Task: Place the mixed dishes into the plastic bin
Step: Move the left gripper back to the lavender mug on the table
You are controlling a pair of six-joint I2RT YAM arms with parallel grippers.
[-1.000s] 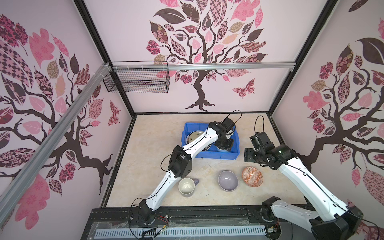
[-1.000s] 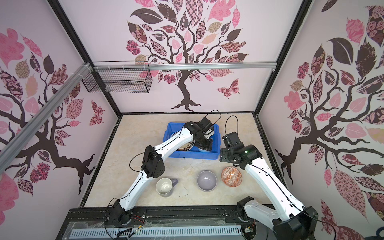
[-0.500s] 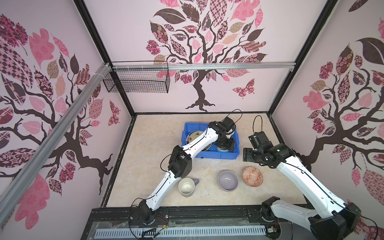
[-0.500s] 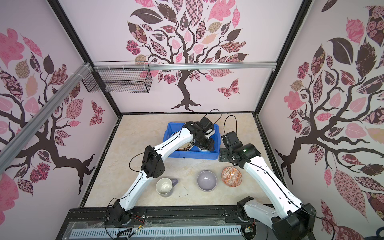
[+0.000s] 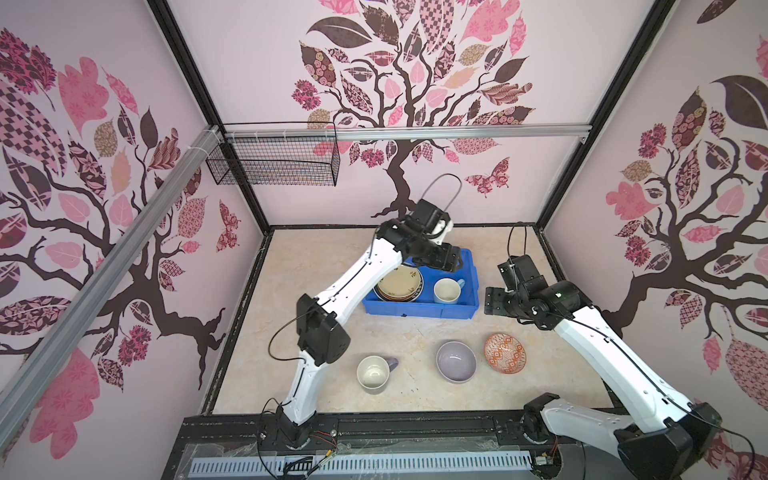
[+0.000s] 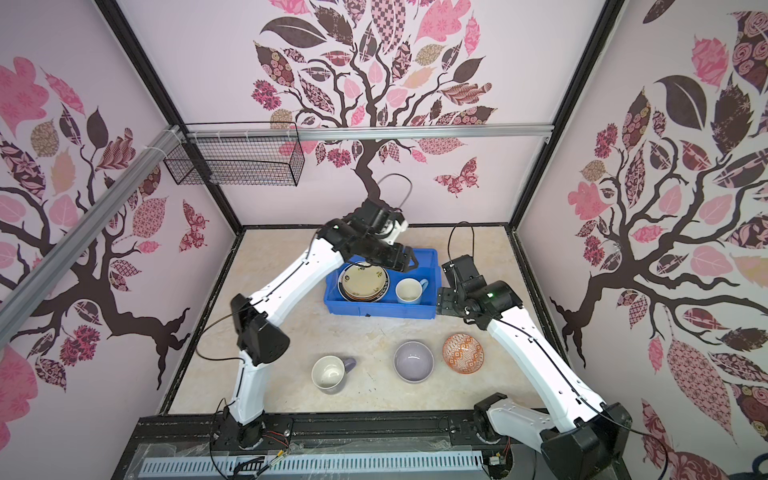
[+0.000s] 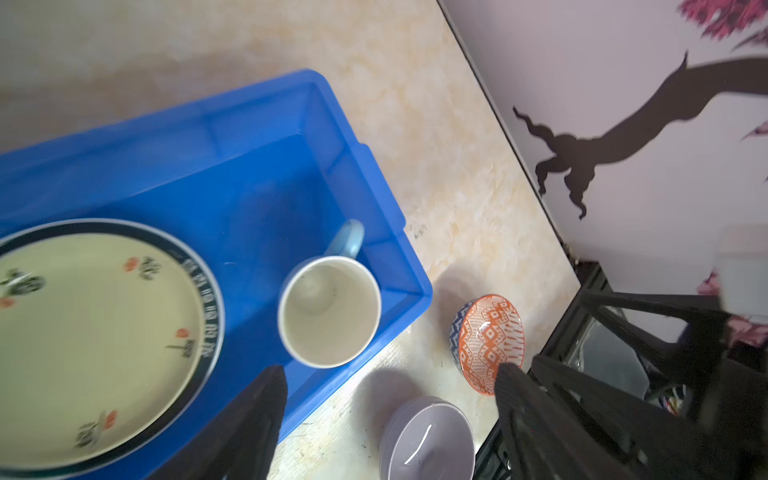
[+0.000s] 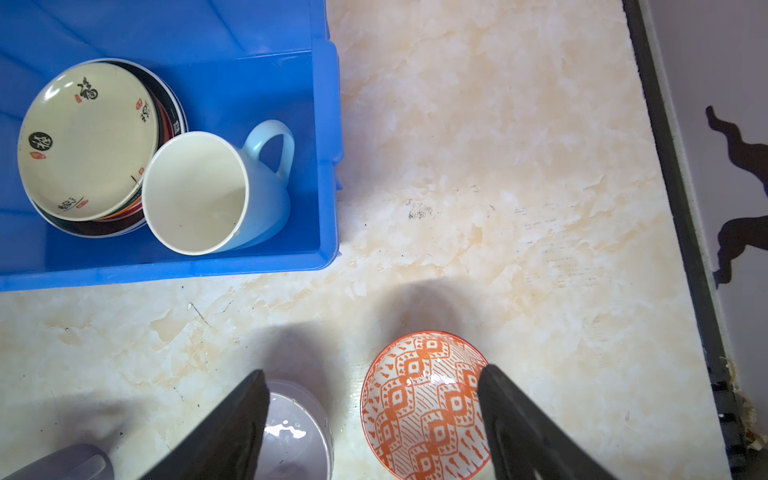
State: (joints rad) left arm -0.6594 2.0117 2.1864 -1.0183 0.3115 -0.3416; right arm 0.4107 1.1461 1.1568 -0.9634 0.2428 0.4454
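The patterned bowl [image 5: 504, 353] is found just nearward of the empty, spread right jaws; left jaws are spread above the bin [image 5: 419, 309].

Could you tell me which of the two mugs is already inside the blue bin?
The light-blue ceramic mug, standing upright beside the stacked plates in the bright blue plastic bin; the lavender ceramic mug sits outside on the table.

- Cream plate [image 8: 87, 141]: black brush character 福; round black seal and small red stamps, unreadable.
- Dark plate rim [image 7: 206, 309]: white characters, blurred.
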